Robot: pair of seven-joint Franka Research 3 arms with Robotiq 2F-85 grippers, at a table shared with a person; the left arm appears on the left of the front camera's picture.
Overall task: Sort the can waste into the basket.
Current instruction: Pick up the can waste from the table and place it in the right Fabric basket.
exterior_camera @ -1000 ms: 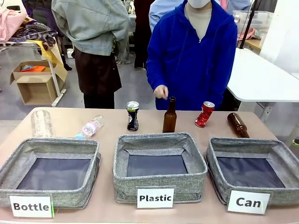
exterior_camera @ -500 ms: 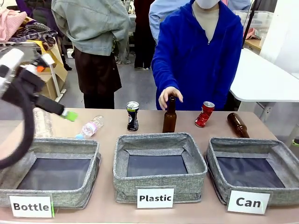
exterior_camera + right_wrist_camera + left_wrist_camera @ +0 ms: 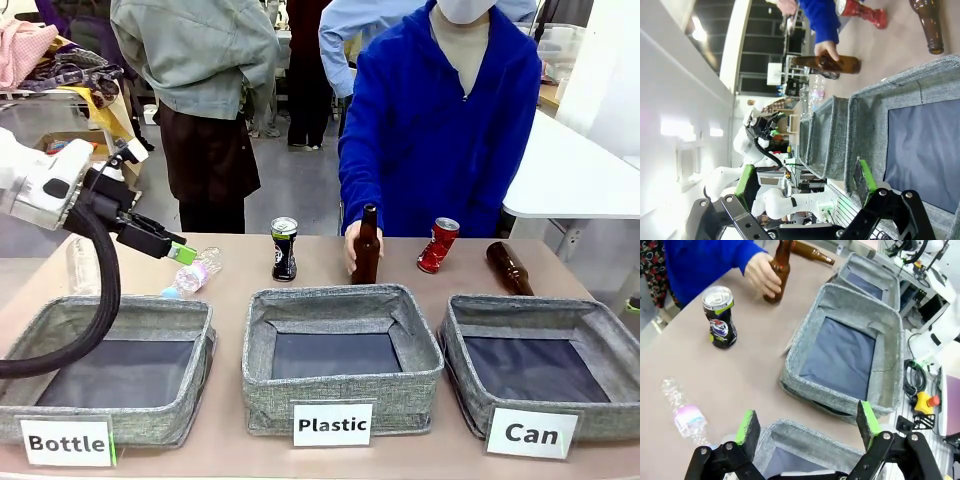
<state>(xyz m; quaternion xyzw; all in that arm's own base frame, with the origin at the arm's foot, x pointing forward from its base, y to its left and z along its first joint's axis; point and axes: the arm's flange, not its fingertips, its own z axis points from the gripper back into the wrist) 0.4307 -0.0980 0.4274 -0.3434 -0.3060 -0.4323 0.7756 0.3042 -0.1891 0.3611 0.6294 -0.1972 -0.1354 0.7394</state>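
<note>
The slim black can (image 3: 284, 248) (image 3: 720, 317) stands at the table's far side, left of centre. The dented red can (image 3: 438, 245) (image 3: 860, 10) stands to the right, behind the grey basket (image 3: 530, 308) (image 3: 860, 262) (image 3: 900, 85) labelled "Can". My left gripper (image 3: 170, 248) (image 3: 807, 422) is open and holds nothing. It hovers over the far edge of the "Bottle" basket, well left of the black can. My right gripper (image 3: 807, 182) is open and holds nothing, at the near side of the Can basket.
A person's hand (image 3: 352, 245) (image 3: 762, 274) grips an upright brown bottle (image 3: 366, 250). Another brown bottle (image 3: 510, 267) (image 3: 927, 25) lies behind the Can basket. A crushed plastic bottle (image 3: 198, 270) (image 3: 682, 412) lies under my left gripper. Baskets "Bottle" (image 3: 110, 310) and "Plastic" (image 3: 340, 298) fill the front.
My left arm has swung in from the left and moved right and down toward the plastic bottle. The person's hand slid from the brown bottle's top down to its body.
</note>
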